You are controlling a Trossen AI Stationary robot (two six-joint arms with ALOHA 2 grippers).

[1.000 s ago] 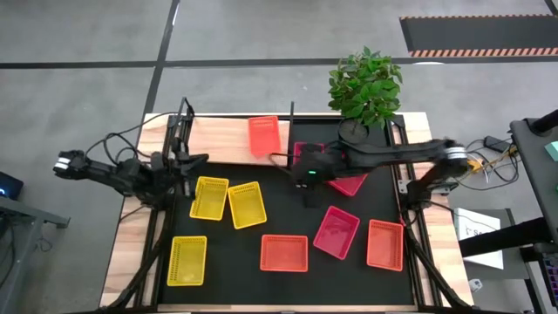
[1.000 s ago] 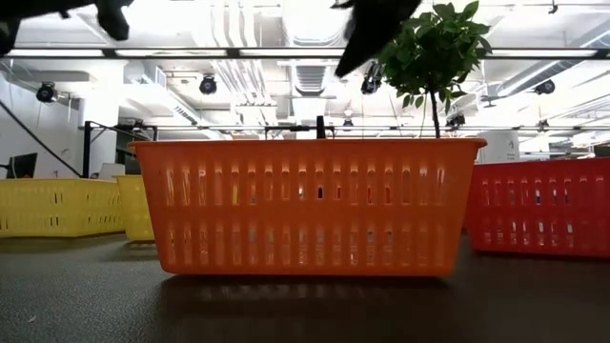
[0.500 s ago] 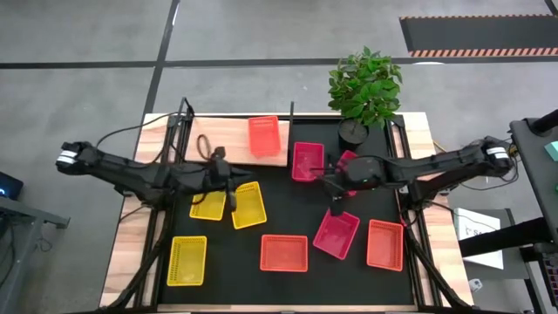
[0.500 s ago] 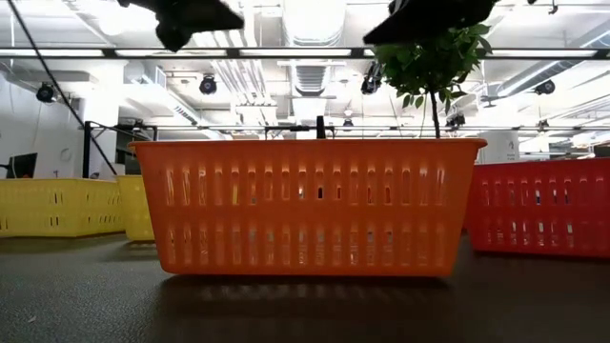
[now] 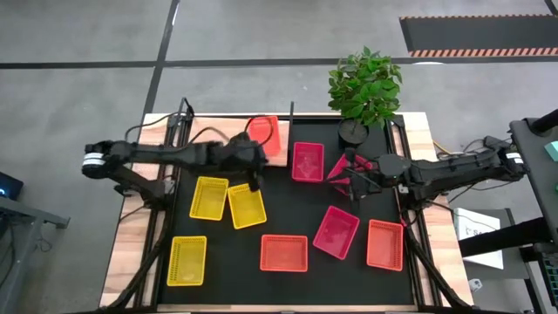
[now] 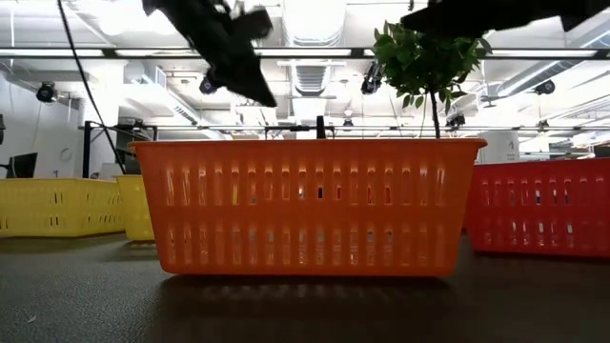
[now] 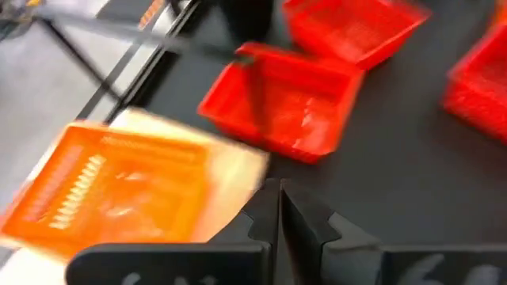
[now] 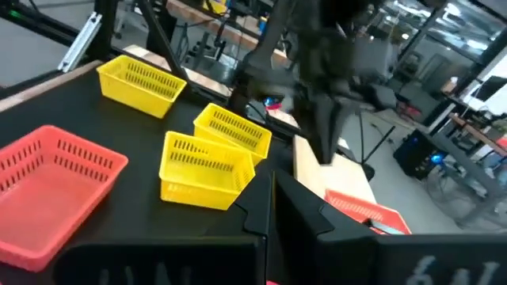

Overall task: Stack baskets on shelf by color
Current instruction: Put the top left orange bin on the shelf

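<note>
Both grippers hover shut and hold nothing. My left gripper point(image 5: 255, 174) point(image 7: 279, 207) is above the shelf's point(image 5: 222, 139) right end, beside the orange basket point(image 5: 266, 135) point(image 7: 119, 190) that rests flat on it. My right gripper point(image 5: 351, 183) point(image 8: 273, 198) hangs over a pinkish-red basket point(image 5: 342, 170) on the black mat. Another pinkish-red basket point(image 5: 308, 161) point(image 7: 281, 111) sits between the two grippers. A third point(image 5: 336, 231) lies nearer. Two orange baskets point(image 5: 284, 253) point(image 5: 384, 244) and three yellow ones point(image 5: 209, 197) point(image 5: 247, 205) point(image 5: 187, 260) stand on the mat.
A potted plant point(image 5: 364, 87) stands at the far edge, right of the shelf. Arm frames and cables run along the wooden side strips point(image 5: 131, 235). In the low view the nearest orange basket point(image 6: 310, 205) fills the middle. Bare mat point(image 5: 288, 205) lies between the baskets.
My left arm has swung from the table's left side toward the middle, passing over the yellow baskets, and now reaches the orange basket on the shelf. My right gripper has drawn back from the table's middle toward the right edge, uncovering the pinkish-red basket beside the shelf.
</note>
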